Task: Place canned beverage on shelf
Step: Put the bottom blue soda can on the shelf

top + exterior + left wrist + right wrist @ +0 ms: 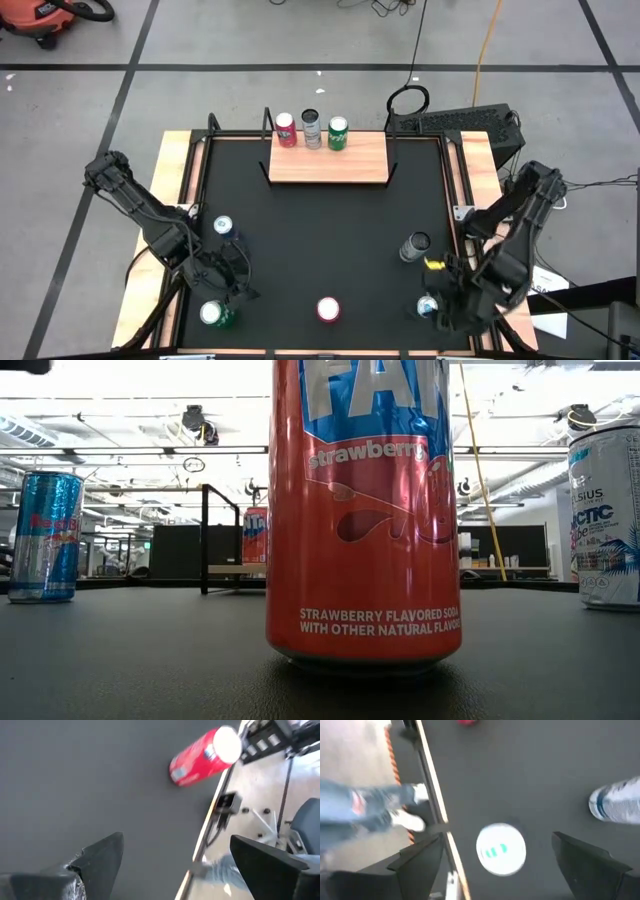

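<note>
Over the near right corner the right gripper (437, 307) hangs spread above a white-topped can (500, 848), shelf (328, 160) far off holding three already, and an off-centre descent could topple it.

Open lab hall: taped concrete floor (250, 40), ceiling strip lights (120, 405).
</note>
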Robot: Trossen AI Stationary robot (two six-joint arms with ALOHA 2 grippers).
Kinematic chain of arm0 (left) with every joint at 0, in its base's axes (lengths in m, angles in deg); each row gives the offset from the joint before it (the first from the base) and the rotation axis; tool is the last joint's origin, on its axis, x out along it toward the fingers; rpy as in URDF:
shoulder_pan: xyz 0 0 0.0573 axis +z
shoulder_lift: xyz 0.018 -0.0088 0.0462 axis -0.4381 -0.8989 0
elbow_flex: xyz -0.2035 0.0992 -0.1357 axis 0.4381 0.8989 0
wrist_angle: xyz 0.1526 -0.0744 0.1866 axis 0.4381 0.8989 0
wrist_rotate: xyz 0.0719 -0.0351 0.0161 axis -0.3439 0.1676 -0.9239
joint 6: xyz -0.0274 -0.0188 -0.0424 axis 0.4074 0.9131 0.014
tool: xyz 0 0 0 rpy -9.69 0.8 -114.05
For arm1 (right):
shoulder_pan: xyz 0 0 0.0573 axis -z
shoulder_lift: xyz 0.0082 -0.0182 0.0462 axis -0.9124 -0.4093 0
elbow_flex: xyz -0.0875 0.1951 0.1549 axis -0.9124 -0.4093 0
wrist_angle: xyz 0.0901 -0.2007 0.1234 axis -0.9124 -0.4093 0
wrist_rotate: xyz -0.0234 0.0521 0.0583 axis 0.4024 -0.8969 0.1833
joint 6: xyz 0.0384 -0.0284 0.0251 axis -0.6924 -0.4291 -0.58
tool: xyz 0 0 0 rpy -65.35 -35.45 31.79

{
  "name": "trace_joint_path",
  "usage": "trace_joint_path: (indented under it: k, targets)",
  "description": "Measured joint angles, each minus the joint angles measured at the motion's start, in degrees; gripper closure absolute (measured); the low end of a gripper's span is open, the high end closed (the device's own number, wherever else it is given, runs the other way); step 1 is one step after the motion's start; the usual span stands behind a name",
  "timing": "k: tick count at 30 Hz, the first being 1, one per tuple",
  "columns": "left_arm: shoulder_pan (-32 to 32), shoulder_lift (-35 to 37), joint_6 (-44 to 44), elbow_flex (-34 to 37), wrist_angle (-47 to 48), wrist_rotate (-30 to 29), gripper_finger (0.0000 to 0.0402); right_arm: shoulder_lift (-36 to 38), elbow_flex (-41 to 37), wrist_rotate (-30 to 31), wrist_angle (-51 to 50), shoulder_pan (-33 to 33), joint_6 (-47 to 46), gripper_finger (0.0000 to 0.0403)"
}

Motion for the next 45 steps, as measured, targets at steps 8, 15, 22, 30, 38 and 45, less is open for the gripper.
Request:
trace_joint_path:
  k: [8,15,22,30,38,45]
  targets:
    - [0.07,0.00,-11.07,0.00,-2.12,-9.10,0.0036,-4.98,-0.03,0.31,-4.05,-4.65,6.09,0.0046]
    - [0.24,0.00,-17.36,0.00,-2.10,-11.31,0.0036,-9.97,-0.05,0.07,-1.79,-4.57,9.42,0.0046]
    - [2.87,0.00,-21.33,0.00,-2.12,-11.69,0.0036,-13.81,-0.09,0.04,-4.82,-4.57,8.34,0.0046]
    - [6.92,0.00,-31.77,0.00,-6.76,-11.79,0.0037,-16.39,-0.09,-1.27,-4.18,-4.41,6.91,0.0080]
    - [11.93,-1.88,-46.08,0.00,-19.04,-13.45,0.0036,-16.17,-2.86,-0.86,0.32,-4.02,4.13,0.0172]
    - [14.89,-5.62,-51.81,0.01,-26.76,-10.80,0.0036,-14.55,-3.02,3.14,1.97,-3.00,-2.30,0.0179]
